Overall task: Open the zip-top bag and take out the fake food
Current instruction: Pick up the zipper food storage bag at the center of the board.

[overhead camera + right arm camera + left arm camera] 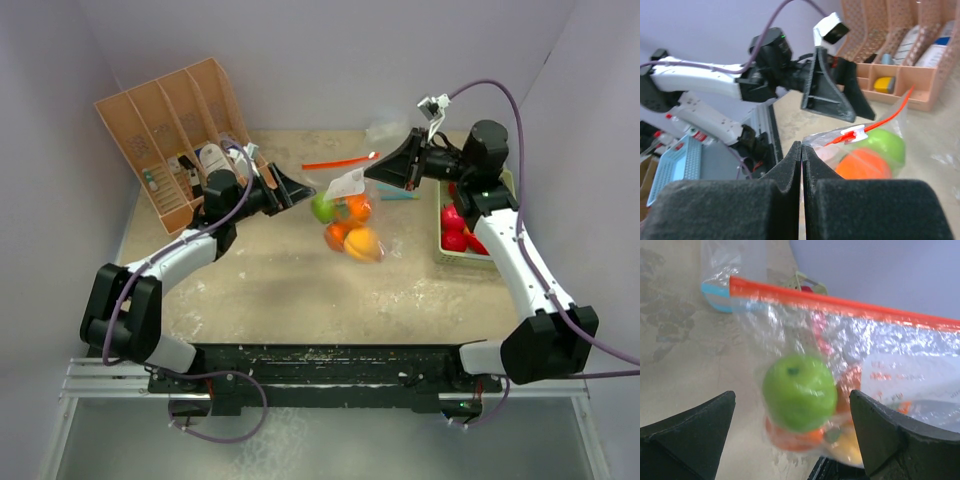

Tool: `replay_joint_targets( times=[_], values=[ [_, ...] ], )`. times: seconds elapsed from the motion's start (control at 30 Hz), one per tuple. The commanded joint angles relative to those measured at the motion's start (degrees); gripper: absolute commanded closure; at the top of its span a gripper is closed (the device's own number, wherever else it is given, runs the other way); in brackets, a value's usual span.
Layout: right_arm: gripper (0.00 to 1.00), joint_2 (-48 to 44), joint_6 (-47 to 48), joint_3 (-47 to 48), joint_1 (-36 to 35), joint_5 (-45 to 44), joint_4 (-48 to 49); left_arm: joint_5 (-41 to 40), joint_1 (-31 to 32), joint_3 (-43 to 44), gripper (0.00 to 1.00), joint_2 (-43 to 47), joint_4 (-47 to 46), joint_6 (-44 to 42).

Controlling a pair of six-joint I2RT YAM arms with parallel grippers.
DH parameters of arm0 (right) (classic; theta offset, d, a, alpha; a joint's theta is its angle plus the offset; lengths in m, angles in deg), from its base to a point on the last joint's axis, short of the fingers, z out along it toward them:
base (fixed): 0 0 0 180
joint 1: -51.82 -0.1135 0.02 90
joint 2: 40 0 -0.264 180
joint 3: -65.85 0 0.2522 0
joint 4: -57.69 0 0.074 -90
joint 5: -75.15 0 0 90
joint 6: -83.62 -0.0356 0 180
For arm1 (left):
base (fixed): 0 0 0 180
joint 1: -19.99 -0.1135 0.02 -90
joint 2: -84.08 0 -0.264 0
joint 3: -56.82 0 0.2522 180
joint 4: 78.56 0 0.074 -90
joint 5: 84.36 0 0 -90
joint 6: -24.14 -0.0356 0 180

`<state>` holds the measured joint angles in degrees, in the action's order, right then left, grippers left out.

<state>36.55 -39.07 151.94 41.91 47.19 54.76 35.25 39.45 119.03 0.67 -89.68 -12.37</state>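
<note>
Right gripper (801, 150) jaws were clenched on the top edge of the clear plastic zip-top bag (900, 340), which had an orange-red seal strip and hung between the two arms. Left gripper (792, 410) jaws stood fully released, facing the bag. The bag held glossy plastic toy fruits (800, 392): one green, several orange, one yellow-orange. Red toy fruits (455, 228) lay in the pale green rectangular tray (470, 258) at the right.
</note>
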Motion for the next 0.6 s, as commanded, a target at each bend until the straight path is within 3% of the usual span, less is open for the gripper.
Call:
replay_joint_targets(
  times=[0.0, 0.17, 0.37, 0.57],
  values=[
    [1.0, -0.9, -13.2, 0.0, -0.1, 8.8, 20.2, 6.9, -1.8, 3.2, 0.01, -2.4, -13.3, 2.7],
    [1.0, -0.1, -31.5, -2.4, -0.2, 11.5, 41.6, 11.1, -4.1, 0.3, 0.01, -5.1, -29.8, 8.4],
    [1.0, -0.1, -34.8, -1.2, -0.7, 12.8, 44.8, 15.1, -6.2, 0.5, 0.01, -10.7, -50.9, 20.1],
    [1.0, 1.0, -40.5, 0.4, -0.9, 12.5, 51.1, 17.8, -6.1, 4.1, 0.01, -16.7, -60.4, 25.9]
  ],
)
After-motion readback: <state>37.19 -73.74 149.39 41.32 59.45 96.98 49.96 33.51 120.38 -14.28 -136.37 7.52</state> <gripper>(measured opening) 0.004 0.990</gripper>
